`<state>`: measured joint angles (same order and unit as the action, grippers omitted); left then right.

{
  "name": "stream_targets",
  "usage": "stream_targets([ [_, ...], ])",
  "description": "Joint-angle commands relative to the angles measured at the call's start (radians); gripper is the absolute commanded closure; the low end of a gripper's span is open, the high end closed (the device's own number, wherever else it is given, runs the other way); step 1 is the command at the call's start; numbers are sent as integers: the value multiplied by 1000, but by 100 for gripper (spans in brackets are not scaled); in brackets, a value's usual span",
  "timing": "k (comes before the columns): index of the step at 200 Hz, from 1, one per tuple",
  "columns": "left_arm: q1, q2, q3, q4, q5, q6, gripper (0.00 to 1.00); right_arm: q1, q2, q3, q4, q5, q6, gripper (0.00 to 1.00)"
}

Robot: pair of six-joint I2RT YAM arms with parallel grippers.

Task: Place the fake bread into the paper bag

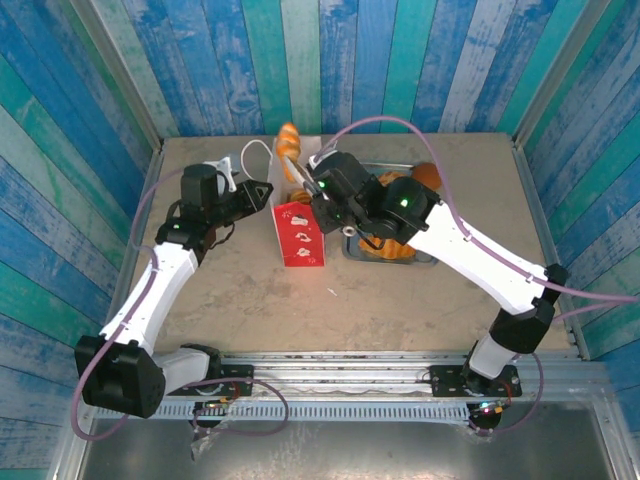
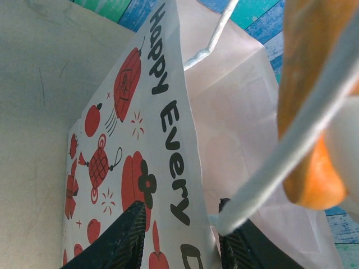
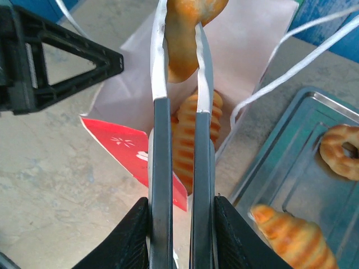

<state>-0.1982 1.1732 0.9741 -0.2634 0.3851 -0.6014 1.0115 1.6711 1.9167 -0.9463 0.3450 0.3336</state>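
Now my right claw [image 3: 182, 238] is squeezed tight on the tongs [image 3: 160, 168]. The tongs pinch one bread [image 3: 185, 33] just over the open bag [image 3: 247, 50]. Another bread [image 3: 193, 134] lies inside the bag. My left claw [image 2: 179, 246] has a finger on each side of the bag's wall. It does not squeeze yet. More bread sits on the tray [image 3: 291, 162].

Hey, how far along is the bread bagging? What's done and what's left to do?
Done: one braided roll lies inside the paper bag. In hand: the left gripper has its fingers open around the bag's wall, and the right gripper clamps metal tongs carrying another pastry over the opening. Left: at least a ring piece and a croissant sit on the tray.
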Motion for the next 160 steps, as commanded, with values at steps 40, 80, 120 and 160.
stream_targets([
  [40, -3, -55, 8, -32, -34, 29, 63, 5, 35, 54, -109, 82, 22, 78],
  [80, -3, -58, 11, -38, -38, 32, 63, 4, 44, 57, -128, 81, 24, 71],
  [120, -4, -58, 13, -40, -37, 33, 64, 3, 46, 61, -133, 81, 24, 64],
  [160, -3, -66, 0, -39, -41, 29, 64, 4, 53, 62, -144, 87, 25, 60],
])
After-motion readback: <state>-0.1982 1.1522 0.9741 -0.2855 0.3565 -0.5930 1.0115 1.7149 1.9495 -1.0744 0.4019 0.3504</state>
